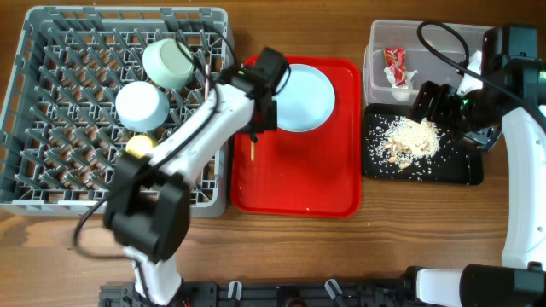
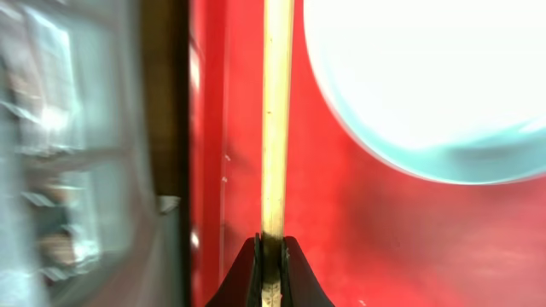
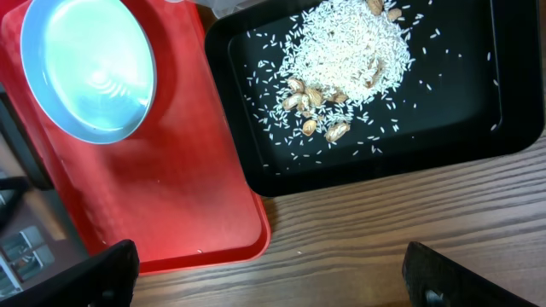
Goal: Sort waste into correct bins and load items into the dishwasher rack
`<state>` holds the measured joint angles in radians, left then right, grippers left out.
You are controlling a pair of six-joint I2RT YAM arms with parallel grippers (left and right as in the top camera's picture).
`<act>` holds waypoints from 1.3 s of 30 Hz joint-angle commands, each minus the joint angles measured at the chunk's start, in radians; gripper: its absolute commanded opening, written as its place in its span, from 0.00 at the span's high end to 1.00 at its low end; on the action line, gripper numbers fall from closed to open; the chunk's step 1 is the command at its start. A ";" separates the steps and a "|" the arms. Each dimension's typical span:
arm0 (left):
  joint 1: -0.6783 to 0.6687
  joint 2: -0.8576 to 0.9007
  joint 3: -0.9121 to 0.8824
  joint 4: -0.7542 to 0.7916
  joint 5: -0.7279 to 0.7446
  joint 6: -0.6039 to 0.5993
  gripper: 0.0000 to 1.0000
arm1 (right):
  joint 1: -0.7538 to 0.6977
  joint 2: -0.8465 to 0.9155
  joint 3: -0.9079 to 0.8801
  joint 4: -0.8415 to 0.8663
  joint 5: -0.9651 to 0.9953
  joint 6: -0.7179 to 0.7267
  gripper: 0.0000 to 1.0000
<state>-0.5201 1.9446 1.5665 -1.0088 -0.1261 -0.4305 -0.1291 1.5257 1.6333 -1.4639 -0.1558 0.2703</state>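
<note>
Stick (image 2: 273, 128) sits pinched tight in the left tool (image 2: 271, 256), over the red tray (image 2: 358, 239), just beside the plate (image 2: 426, 77). The right tool (image 3: 281, 275) has its fingers (image 3: 94, 273) wide apart above the tabletop (image 3: 358, 230), near the black tray (image 3: 461, 111) with crumbs (image 3: 350, 47). Two bowls (image 1: 171, 64) sit in the rack (image 1: 51, 153).

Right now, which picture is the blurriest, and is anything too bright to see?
Left wrist view: the dishwasher rack is smeared and blurry, the plate glares plain white, yet the wooden stick in the left tool looks sharp. Right wrist view: crisp, the rice on the black tray shows grain by grain. Overhead view: even light, fairly sharp.
</note>
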 commanded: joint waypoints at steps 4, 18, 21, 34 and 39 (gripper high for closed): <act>0.183 -0.194 0.037 -0.009 -0.077 0.140 0.96 | -0.003 -0.015 0.009 -0.003 0.010 -0.007 0.00; 0.296 -0.045 0.033 0.004 0.029 0.139 0.96 | -0.003 -0.015 0.009 -0.003 0.010 -0.008 0.00; 0.296 -0.044 0.001 0.007 0.094 0.211 0.96 | -0.003 -0.015 0.009 -0.003 0.010 -0.007 0.00; 0.296 -0.044 -0.037 0.027 0.107 0.348 0.45 | -0.003 -0.015 0.009 -0.004 0.010 -0.008 0.00; 0.273 -0.111 0.062 0.020 0.145 0.318 0.38 | -0.003 -0.015 0.009 -0.003 0.010 -0.008 0.00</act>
<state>-0.2142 1.8870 1.5524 -1.0019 -0.0540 -0.0948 -0.1291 1.5257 1.6333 -1.4662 -0.1558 0.2703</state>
